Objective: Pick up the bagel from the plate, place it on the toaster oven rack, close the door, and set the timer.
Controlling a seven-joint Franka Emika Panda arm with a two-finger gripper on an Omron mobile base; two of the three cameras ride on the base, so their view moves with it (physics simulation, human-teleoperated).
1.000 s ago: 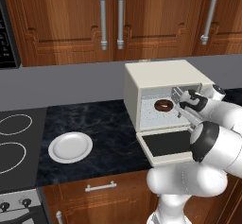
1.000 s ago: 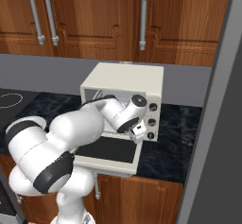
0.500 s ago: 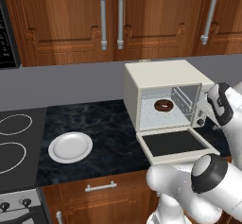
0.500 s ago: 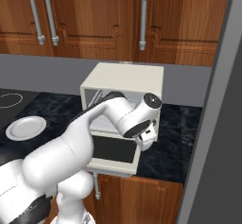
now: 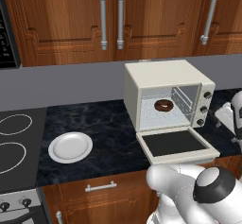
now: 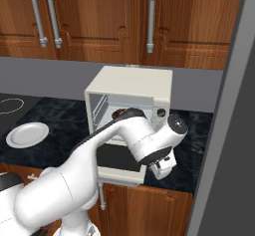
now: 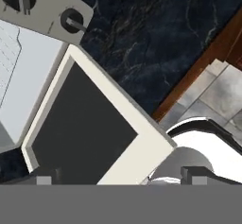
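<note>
Our tool (image 7: 118, 180) has pulled back out of the cream toaster oven with its 2 tips spread apart and empty, leaving the small dark-brown ring bagel (image 5: 163, 106) beyond it on the pale wire rack (image 5: 163, 116), so closing the cream-framed dark-glass door (image 7: 90, 128) just beneath the tool looks next.

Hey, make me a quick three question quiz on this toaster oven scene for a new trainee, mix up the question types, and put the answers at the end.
1. True or false: the bagel is on the plate.
2. The door is: A) shut, B) folded down open, C) missing.
3. Fill in: the gripper hangs above the ____ with open jaws.

Key:
1. False; it sits on the toaster oven rack.
2. B.
3. Door.
</note>
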